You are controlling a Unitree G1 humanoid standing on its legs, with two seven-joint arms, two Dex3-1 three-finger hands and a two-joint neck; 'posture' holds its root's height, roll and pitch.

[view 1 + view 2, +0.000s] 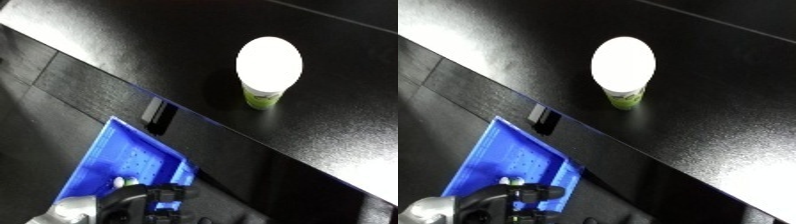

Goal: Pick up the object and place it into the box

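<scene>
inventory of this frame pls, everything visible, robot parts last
cup: 1, green with a white lid, upright on the black table, upper right of view
table: 1, black, glossy, runs diagonally across the view
bin: 1, blue, below the table's edge, lower left
small pale object: 1, inside the bin next to the hand; cannot tell what it is
hand: 1, black, on a silver forearm, over the bin at the bottom edge; which side unclear, fingers unclear
</scene>
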